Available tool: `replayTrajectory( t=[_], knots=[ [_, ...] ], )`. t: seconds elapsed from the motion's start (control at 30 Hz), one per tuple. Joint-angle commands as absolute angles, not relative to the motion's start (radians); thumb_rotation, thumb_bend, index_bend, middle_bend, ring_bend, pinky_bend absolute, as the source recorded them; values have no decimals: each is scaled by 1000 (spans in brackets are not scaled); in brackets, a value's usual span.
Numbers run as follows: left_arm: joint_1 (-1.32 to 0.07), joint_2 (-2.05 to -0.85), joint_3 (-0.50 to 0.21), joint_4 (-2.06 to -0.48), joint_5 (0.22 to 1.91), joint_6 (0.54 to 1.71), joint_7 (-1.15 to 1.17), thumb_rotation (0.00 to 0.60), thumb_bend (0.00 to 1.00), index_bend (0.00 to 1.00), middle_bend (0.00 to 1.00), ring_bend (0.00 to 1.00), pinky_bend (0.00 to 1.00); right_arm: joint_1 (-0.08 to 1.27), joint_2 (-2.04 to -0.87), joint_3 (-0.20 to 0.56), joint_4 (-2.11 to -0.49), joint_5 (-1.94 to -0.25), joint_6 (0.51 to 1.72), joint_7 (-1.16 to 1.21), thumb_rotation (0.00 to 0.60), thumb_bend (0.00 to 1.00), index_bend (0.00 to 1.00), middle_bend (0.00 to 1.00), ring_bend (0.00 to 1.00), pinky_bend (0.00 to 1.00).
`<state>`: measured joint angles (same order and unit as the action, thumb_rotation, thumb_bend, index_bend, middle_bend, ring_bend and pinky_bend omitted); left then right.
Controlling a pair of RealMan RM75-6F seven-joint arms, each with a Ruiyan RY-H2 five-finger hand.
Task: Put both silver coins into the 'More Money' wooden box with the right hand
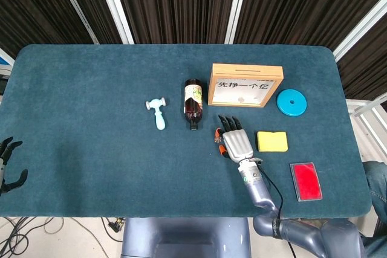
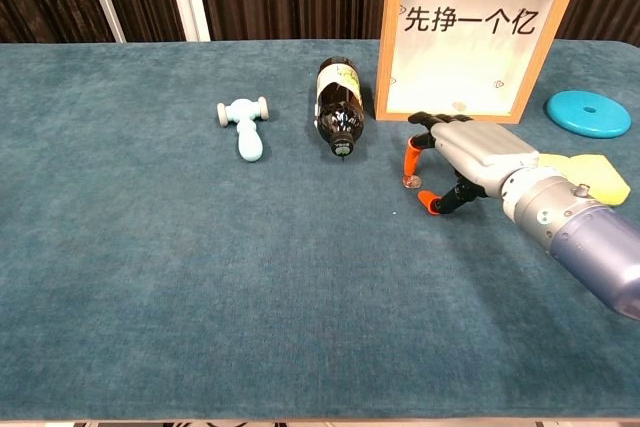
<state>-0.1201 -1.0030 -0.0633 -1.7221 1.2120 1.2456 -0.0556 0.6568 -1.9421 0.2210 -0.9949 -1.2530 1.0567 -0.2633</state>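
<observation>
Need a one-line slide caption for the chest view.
Right robot hand down at a silver coin before the 'More Money' wooden box.

we see a teal table [image 1: 91, 167], a tan-framed wooden box [image 2: 478, 35] with black lettering on white, a pale blue toy hammer [image 1: 158, 112], a brown bottle [image 1: 193, 102], a blue disc [image 1: 291, 102], a yellow sponge [image 1: 272, 141] and a red card [image 1: 305, 180]

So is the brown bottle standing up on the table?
No, the brown bottle lies on its side on the table, with its cap end pointing toward the camera in the chest view.
</observation>
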Motion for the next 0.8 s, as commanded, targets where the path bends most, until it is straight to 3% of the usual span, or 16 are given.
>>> replayTrajectory(
  t=[0.03,0.8],
  knots=[
    [-120,-1003,-64,-1723,1211,1246,-54,600,399,159,0,0,20,656,-1941,222,-997,-1252,1055,-262,600,464,424,10,0,0],
    [-122,-998,-62,-1729,1198,1236,-47,600,399,159,0,0,23,660,-1953,230,-983,-1246,1044,-245,600,464,497,11,0,0]
  ],
)
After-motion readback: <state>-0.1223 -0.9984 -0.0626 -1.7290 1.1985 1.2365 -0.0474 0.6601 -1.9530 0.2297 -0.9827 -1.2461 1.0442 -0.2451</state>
